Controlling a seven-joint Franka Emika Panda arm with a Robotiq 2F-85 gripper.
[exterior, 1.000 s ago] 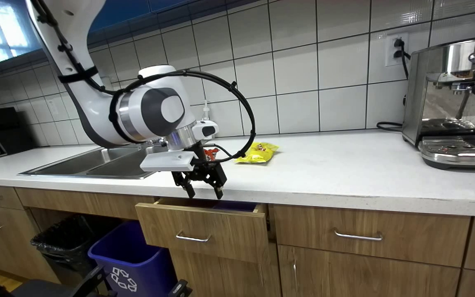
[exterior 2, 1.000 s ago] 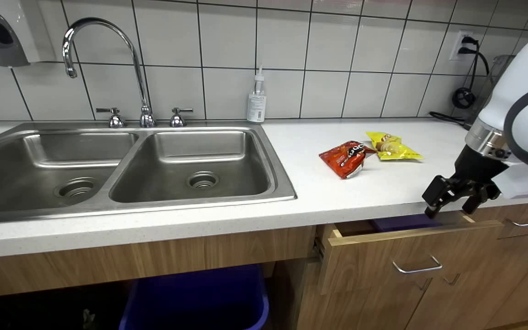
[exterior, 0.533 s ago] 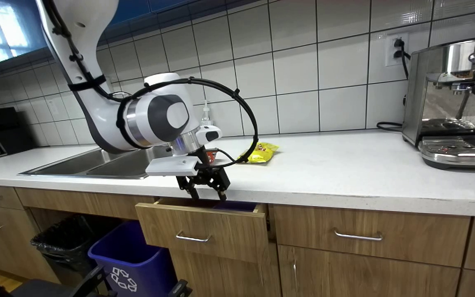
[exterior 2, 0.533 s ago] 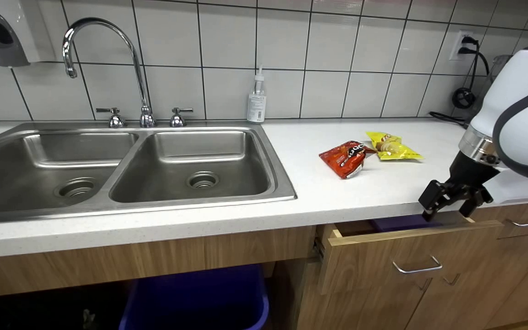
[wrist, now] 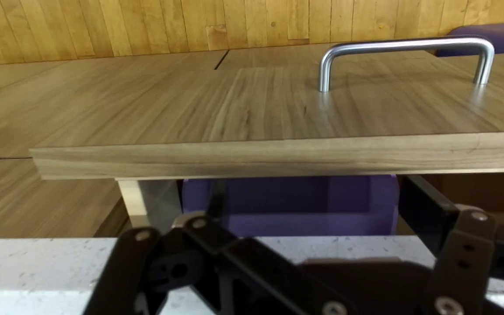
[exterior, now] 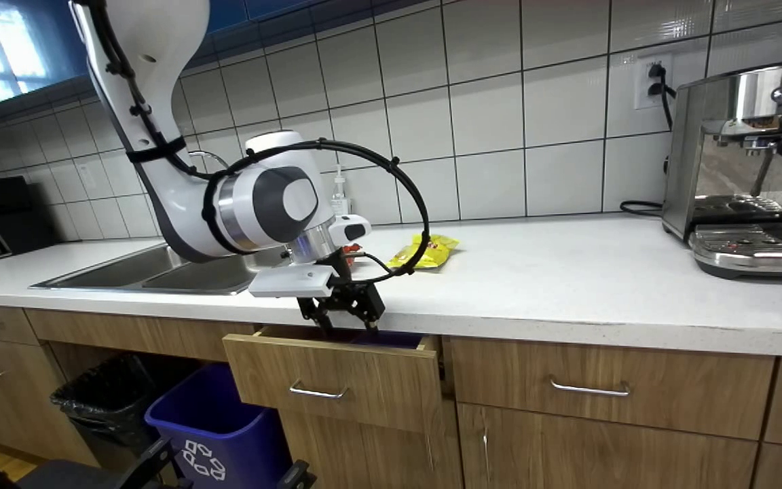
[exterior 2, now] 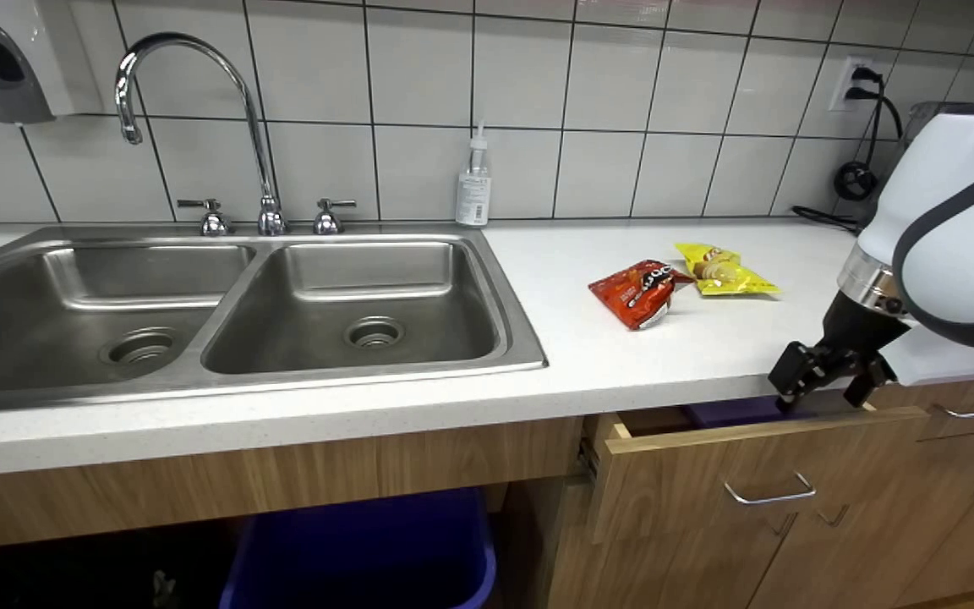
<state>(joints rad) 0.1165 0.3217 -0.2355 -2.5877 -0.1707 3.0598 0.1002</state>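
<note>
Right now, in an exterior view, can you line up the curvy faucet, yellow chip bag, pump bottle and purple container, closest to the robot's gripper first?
Out from the gripper, in an exterior view:
1. Purple container: inside the open drawer.
2. Yellow chip bag: on the countertop, up and left.
3. Pump bottle: farther left, toward the back.
4. Curvy faucet: farthest left.

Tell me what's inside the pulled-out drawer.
A purple container is visible in the drawer, partly behind the gripper. The countertop covers the drawer's back, so anything there cannot be seen.
</note>
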